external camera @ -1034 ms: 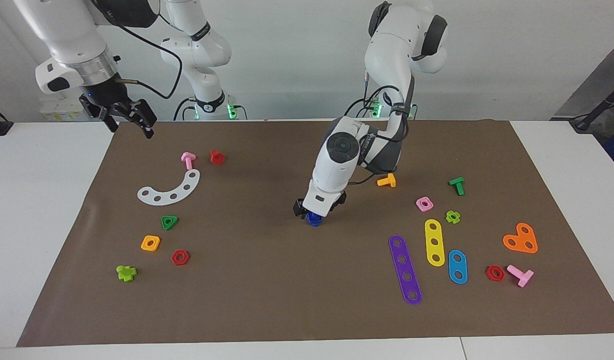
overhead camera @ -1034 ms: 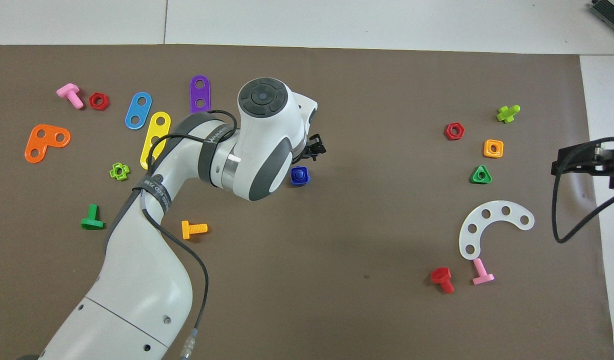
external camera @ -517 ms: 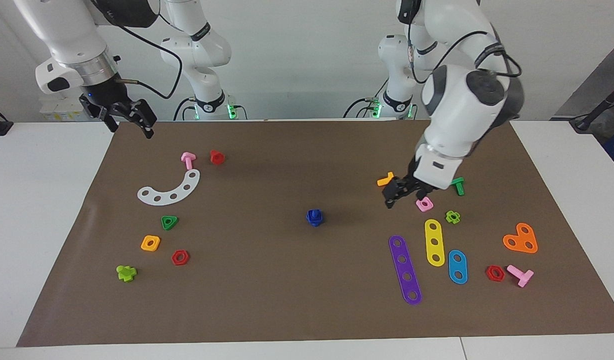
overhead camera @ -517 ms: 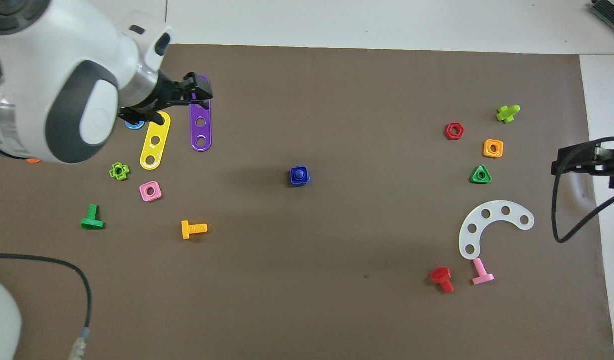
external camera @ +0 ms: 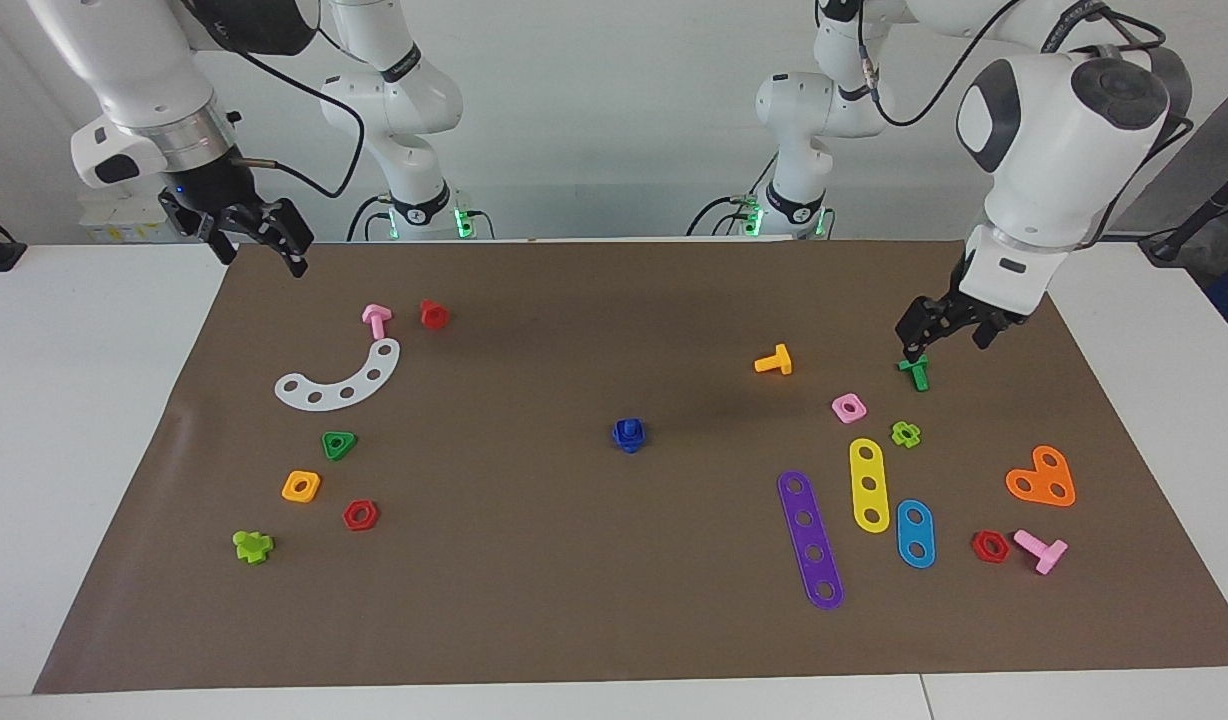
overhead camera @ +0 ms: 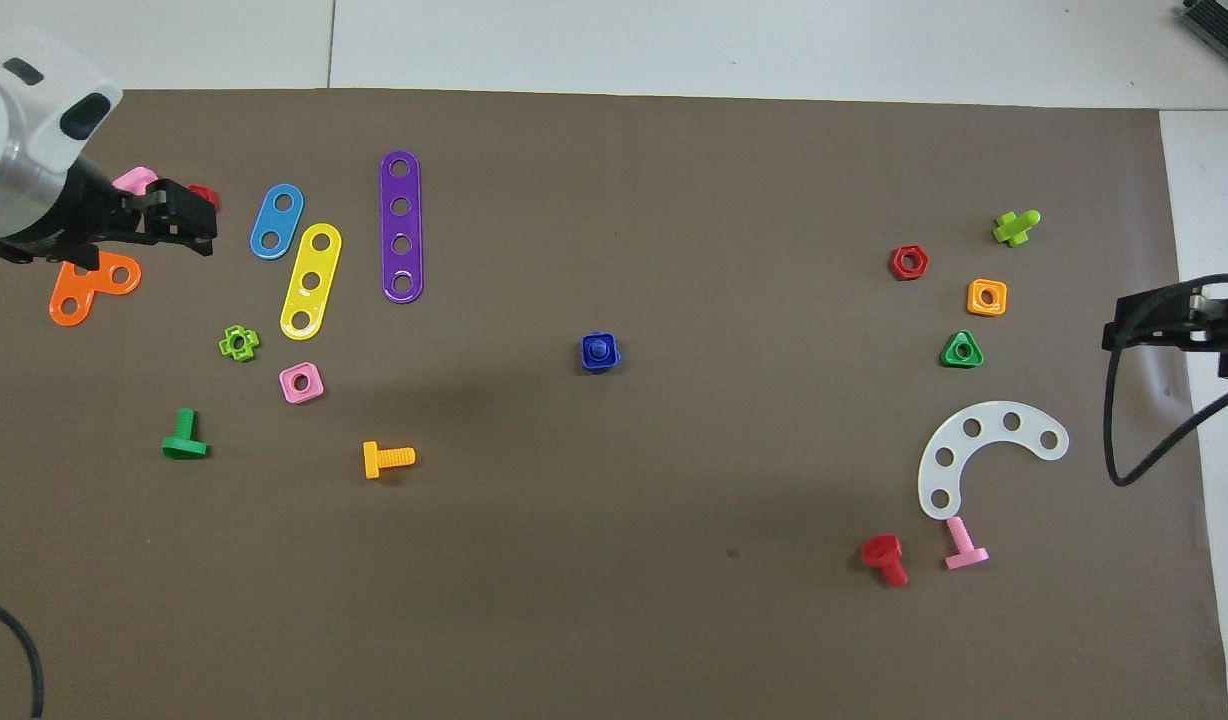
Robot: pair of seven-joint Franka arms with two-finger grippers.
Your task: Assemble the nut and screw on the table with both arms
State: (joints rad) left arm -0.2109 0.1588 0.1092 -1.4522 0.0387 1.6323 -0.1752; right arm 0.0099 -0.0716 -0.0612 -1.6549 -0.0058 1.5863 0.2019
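Overhead view: the nut sits mid-mat on the table, with the screw poking up through its centre hole.
Facing view: same pair, nut on the mat, screw standing in it, free of both grippers.
Left gripper: up in the air toward the left arm's end of the table; fingers spread apart, holding nothing.
Right gripper: raised over the mat's edge at the right arm's end, arm waiting; fingers parted, holding nothing.
Near the pair: orange bolt and pink square nut, both toward the left arm's end, well apart from the blue pair.
Toward the right arm's end: white curved strip, well apart from the blue pair.
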